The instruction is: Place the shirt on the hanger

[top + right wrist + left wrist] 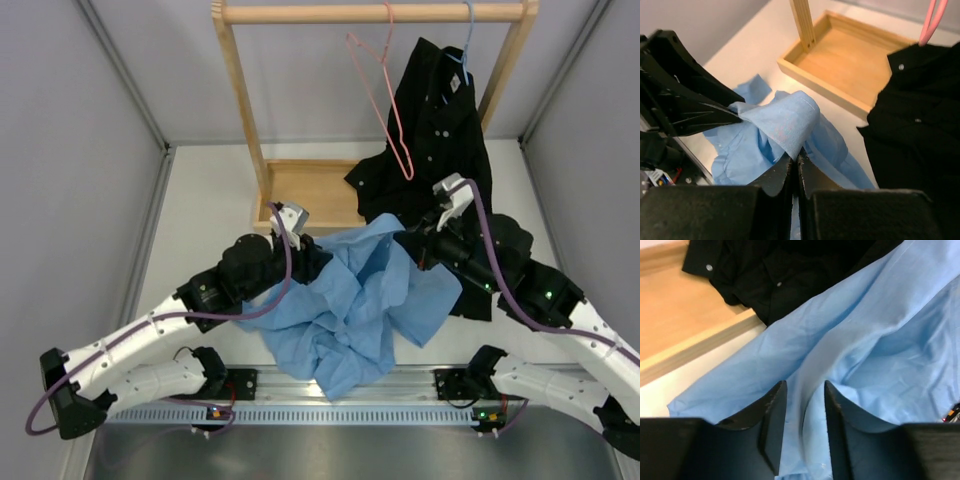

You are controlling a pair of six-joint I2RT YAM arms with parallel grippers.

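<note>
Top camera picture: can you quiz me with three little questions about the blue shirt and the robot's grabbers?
1. True or false: the thin pink wire hanger is already inside the light blue wrinkled button-up shirt.
2. What is the right gripper pinching? A) the black shirt B) the light blue shirt C) nothing at all
3. Fill in: the black button-up shirt hangs from the wooden rail on a pale ____ hanger.

Key: 1 false, the pink hanger hangs bare on the rail; 2 B; 3 blue, the pale blue hanger.
</note>
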